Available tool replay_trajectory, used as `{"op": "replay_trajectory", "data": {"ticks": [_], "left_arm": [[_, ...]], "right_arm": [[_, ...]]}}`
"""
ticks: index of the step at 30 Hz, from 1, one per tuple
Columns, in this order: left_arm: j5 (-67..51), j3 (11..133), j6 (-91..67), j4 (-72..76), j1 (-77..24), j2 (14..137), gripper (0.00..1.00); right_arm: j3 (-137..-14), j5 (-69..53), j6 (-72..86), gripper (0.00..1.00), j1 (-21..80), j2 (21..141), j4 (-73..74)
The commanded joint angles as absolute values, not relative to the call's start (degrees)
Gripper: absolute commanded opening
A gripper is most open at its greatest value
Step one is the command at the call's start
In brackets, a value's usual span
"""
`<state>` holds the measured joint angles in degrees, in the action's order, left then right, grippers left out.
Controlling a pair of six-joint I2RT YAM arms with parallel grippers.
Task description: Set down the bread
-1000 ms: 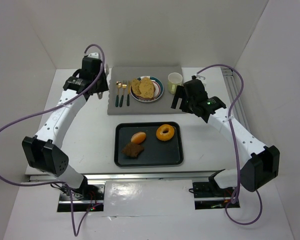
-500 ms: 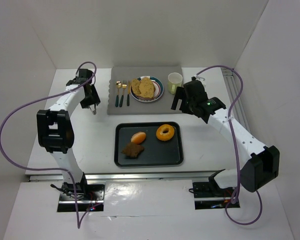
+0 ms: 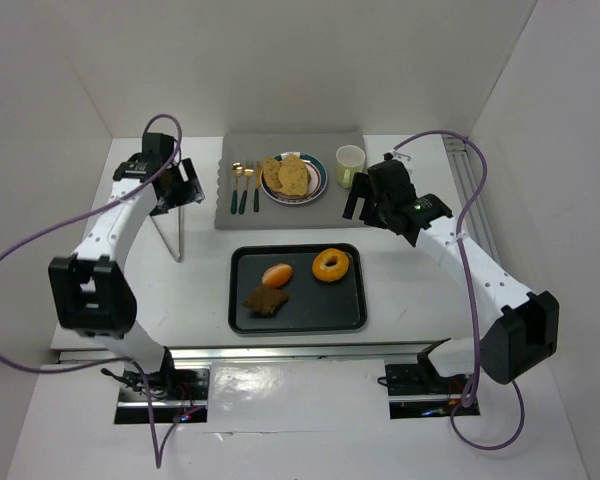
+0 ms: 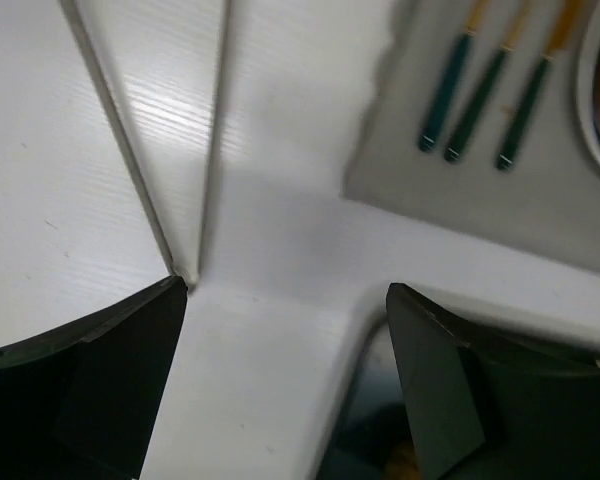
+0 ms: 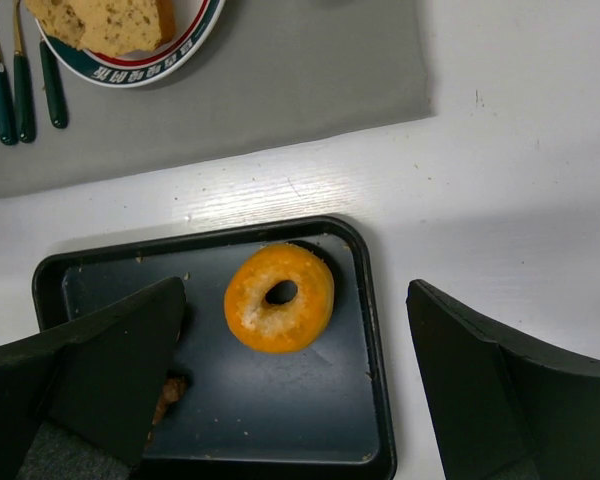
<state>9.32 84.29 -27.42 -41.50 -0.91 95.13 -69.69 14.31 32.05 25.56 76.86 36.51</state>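
Note:
The bread [image 3: 288, 174] lies as overlapping toasted slices on a round plate [image 3: 318, 186] on the grey mat; in the right wrist view the bread [image 5: 110, 20] shows at the top left. My left gripper [image 3: 176, 186] hangs open and empty over metal tongs on the white table left of the mat, apart from the bread. Its wrist view shows the left gripper [image 4: 285, 290] with wide jaws and nothing between them. My right gripper [image 3: 358, 205] is open and empty right of the plate. In its own wrist view, the right gripper [image 5: 295, 290] has the tray below it.
A black tray [image 3: 358, 300] near the front holds a ring doughnut [image 3: 330, 265], a small orange bun [image 3: 277, 274] and a dark brown chunk [image 3: 266, 299]. Green-handled cutlery [image 3: 245, 187] lies left of the plate, a pale cup [image 3: 350, 165] to its right. White walls enclose the table.
My left arm has swung its gripper away from the mat's left edge, down and to the left, and its elbow has shifted. The right arm has not moved.

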Motion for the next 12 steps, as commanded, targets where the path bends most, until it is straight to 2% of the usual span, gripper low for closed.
{"op": "replay_trajectory", "data": {"ticks": [1,8,12], "left_arm": [[6.6,81.1,-25.4,-43.1,-5.8,84.0,0.94],[-4.4,68.0,-32.1,-36.7,-13.1,71.2,0.94],[-4.9,66.4,-34.6,-35.2,-18.3,70.5,0.97]], "right_arm": [[-70.9,15.6,31.8,0.99,25.2,77.7,34.9],[-70.4,16.8,34.3,0.99,25.2,79.5,35.5],[-69.1,16.3,34.3,0.99,25.2,80.1,34.5]]}}
